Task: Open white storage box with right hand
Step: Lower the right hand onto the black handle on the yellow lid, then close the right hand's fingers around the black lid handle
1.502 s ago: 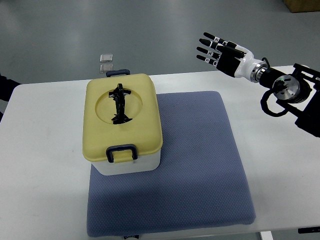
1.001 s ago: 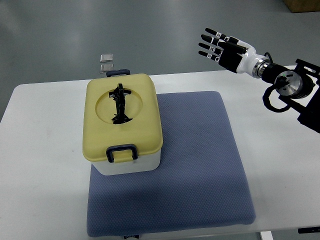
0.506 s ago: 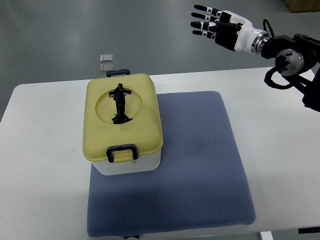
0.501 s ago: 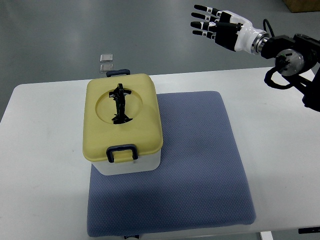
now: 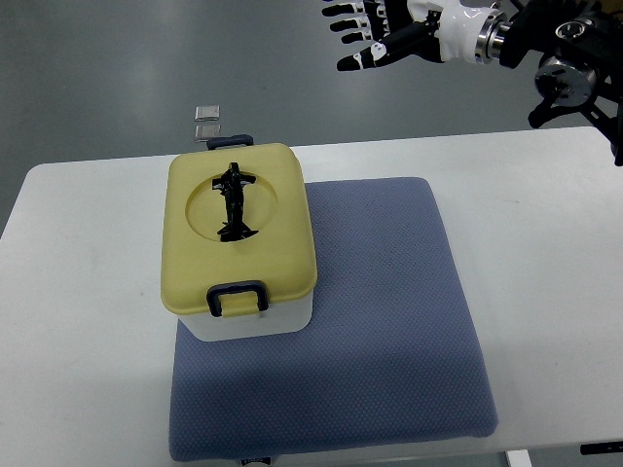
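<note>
Clutter around your work is slight in the top view. You have a blue-grey padded mat spread across the middle of the white table, and the white storage box sits on the mat's far-left corner, its left side reaching the mat's edge. Your box wears a pale yellow lid, shut, with a black carry handle lying folded in a round recess on top. A dark blue latch hangs at the near edge of the lid, and a second latch shows at the far edge. Nothing lies on top of the box or against it.

Your right hand is at the top of the picture, beyond the far edge of the table and well apart from the box, its arm coming in from the right. Its black fingers are spread and straight, pointing left, and they hold nothing.

Beyond the table you see a smooth grey floor with soft reflections. Two small square grey tiles lie on it, just past the box's far end. A brown corner, perhaps a carton, shows at the top right. No brand, label or writing can be read anywhere.
</note>
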Controlling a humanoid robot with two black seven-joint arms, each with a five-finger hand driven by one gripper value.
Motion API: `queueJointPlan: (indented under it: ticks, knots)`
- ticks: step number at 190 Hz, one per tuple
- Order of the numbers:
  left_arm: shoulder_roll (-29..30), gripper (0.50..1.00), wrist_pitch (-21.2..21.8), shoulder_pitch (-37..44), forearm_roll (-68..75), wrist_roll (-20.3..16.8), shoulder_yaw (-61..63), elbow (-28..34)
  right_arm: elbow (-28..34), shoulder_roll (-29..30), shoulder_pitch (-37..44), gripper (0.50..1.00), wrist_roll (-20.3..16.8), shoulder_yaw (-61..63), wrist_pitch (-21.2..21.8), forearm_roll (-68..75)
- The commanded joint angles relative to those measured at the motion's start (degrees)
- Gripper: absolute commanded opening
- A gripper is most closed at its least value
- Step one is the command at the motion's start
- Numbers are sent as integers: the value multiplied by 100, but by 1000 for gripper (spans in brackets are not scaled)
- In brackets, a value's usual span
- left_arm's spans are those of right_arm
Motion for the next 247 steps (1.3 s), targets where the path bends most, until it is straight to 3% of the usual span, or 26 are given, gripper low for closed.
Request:
queueJointPlan:
  ticks: [1, 84, 126, 210, 247]
  knots:
    - [0, 1000, 1, -2, -1, 0, 0, 0, 167, -28, 95, 924, 174, 6, 46, -668]
    - [0, 1000, 1, -2, -1, 0, 0, 0, 984, 376, 869, 924, 499, -240, 125, -3497]
    - [0, 1000, -7, -2, -1, 0, 0, 0, 1002, 789, 1704, 924, 850, -1180, 116, -4104]
    - [0, 1000, 1, -2, -1, 0, 0, 0, 984, 1888, 2301, 924, 938, -1954, -112, -5387]
    - [0, 1000, 1, -2, -1, 0, 0, 0, 949, 1941, 2310, 924, 938, -2297, -393, -5642]
